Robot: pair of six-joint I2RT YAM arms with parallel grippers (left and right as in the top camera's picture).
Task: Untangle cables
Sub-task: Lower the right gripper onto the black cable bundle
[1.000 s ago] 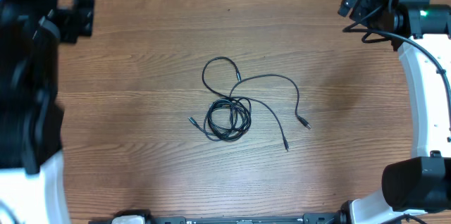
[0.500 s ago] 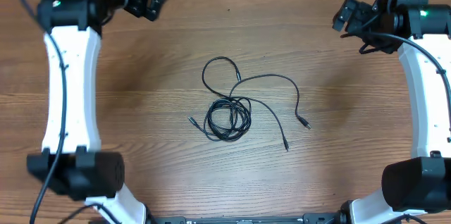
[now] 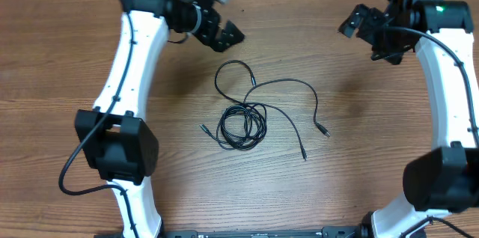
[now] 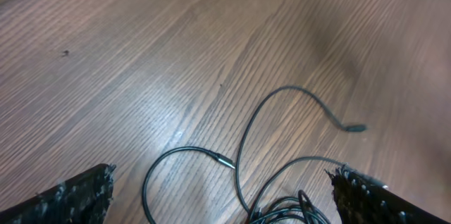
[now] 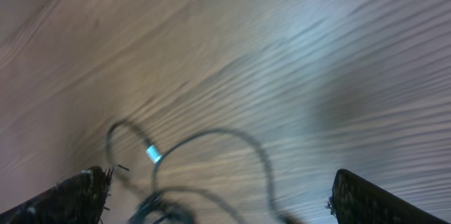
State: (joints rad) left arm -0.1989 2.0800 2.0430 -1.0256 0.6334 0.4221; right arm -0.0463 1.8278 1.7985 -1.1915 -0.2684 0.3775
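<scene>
Left tool [image 3: 229, 37], right tool [image 3: 352, 24] both wide, empty. Cables [image 3: 241, 126] coiled between them on worktop [image 3: 374, 163]. Risk: pinching several strands together tightens knot.

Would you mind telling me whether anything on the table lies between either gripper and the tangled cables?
Nothing visible does. Only bare table lies between the open left gripper and the cables, and the same goes for the open right gripper. Neither gripper touches them.

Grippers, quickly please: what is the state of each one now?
Left gripper: open, holding nothing.
Right gripper: open, holding nothing.
</scene>
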